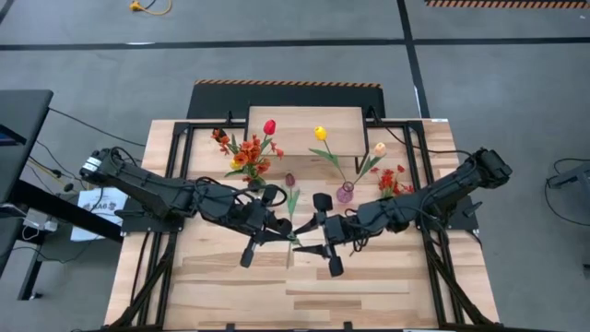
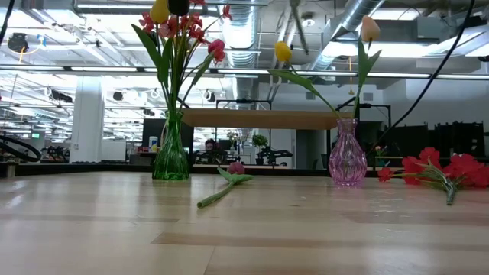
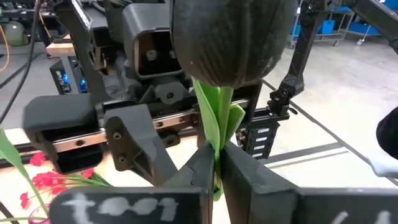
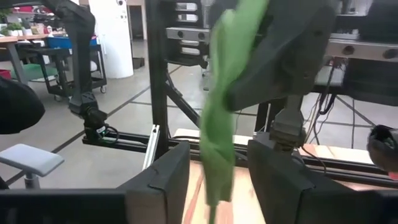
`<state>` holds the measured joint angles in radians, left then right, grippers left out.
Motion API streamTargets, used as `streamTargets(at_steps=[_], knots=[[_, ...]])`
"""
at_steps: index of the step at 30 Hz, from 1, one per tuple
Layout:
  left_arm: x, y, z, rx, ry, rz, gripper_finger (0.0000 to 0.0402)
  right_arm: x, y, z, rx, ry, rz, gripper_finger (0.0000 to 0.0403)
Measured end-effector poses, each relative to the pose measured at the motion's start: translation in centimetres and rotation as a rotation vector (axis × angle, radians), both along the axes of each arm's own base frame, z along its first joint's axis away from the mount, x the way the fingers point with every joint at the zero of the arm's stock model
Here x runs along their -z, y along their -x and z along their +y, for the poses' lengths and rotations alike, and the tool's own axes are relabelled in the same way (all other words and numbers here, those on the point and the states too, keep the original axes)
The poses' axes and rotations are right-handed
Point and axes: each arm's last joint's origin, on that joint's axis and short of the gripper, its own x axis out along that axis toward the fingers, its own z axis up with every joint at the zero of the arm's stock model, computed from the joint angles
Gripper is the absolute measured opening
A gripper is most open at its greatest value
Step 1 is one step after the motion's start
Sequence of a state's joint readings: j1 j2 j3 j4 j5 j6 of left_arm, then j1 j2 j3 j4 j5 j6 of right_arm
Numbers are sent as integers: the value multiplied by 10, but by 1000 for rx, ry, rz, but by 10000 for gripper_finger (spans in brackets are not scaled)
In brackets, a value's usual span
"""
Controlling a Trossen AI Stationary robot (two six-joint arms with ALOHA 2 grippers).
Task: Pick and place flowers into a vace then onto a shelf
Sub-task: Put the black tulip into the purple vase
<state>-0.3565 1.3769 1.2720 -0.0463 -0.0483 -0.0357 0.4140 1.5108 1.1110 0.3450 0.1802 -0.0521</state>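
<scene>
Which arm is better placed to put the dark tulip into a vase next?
Right. The left claw is shut on the dark tulip's stem, over the middle of the table. The right claw is open with the stem between its fingers, apparently taking it over.

A grey concrete floor point(image 1: 516, 92) with dark lines surrounds the table, a black-and-orange striped strip point(image 1: 286, 84) laid just behind it. Level across — an open workshop: white pillar point(image 2: 86, 118), silver ceiling ducts point(image 2: 359, 19), rows of bright strip lights point(image 2: 69, 70), distant benches.
</scene>
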Motion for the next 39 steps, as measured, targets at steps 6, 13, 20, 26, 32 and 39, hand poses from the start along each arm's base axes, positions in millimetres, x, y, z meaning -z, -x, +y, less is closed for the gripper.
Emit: streamTargets(at_steps=[6,13,20,26,32,39], knots=[[0,0,0,-3,1,1,16,0,-3,-6,7,-1,0,36],[0,0,0,-23,10,3,39,0,-3,-7,0,-2,-1,6],[0,2,-6,-26,15,3,101,0,-3,-7,2,-9,-5,4],[-8,15,-6,-21,-2,-5,156,-1,-1,-3,13,-14,-6,2],[-28,42,4,-22,30,-34,178,-12,13,5,43,-12,-22,1],[-44,73,5,-76,19,-71,178,-33,53,32,182,54,-79,1]])
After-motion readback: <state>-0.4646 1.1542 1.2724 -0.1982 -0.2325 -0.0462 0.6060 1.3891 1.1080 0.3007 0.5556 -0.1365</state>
